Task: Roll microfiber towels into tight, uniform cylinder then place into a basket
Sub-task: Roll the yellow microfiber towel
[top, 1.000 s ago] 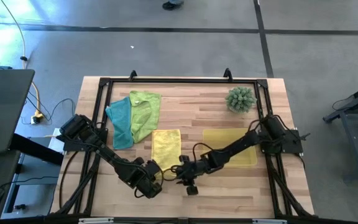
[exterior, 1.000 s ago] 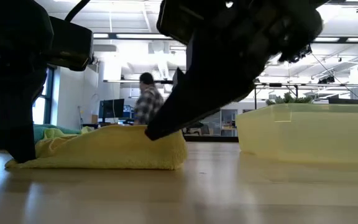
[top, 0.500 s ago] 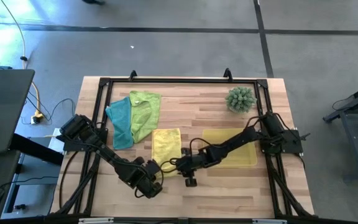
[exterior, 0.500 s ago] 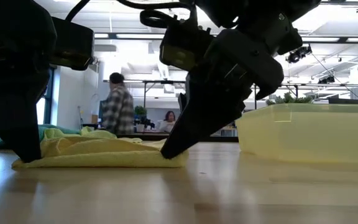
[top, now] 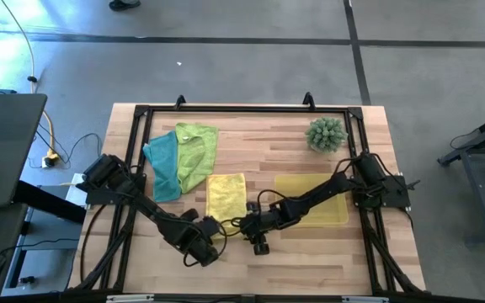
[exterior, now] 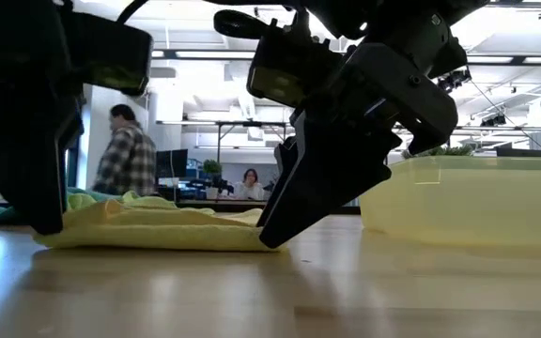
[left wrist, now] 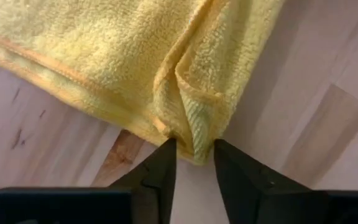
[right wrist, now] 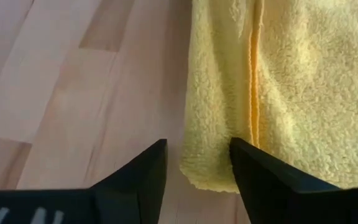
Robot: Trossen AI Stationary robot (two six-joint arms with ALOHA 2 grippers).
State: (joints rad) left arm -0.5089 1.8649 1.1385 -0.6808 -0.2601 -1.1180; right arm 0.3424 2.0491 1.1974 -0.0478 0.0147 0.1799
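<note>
The yellow towel (top: 225, 195) lies flat on the wooden table, its near edge toward both grippers. My left gripper (left wrist: 194, 152) points steeply down at the towel's near left corner (left wrist: 191, 134), which is bunched into a small fold between its open fingertips. My right gripper (right wrist: 197, 152) stands open over the near right corner (right wrist: 210, 174), which lies on the table between its fingers. The teal towel (top: 162, 167) and the green towel (top: 197, 150) lie crumpled and overlapping at the far left. The basket (top: 297, 185) rests on the table right of the yellow towel, under my right arm. My left gripper has its open fingers (left wrist: 166, 155) on either side of the bunched near left corner, slanting down from the near side; I cannot tell whether they touch it. My right gripper has one finger (right wrist: 244, 158) over the towel's near right edge; I cannot tell whether it touches.
A spiky green plant (top: 325, 134) stands at the far right. A black frame (top: 242, 109) runs around the table's edge. Bare wood shows near the front edge and between the towels and the plant. People show in the room beyond the table in the low view.
The yellow towel's near edge, raised in a hump at the right gripper a second ago, has sunk and now lies flat on the table. My right gripper has tipped more steeply down at that edge.
</note>
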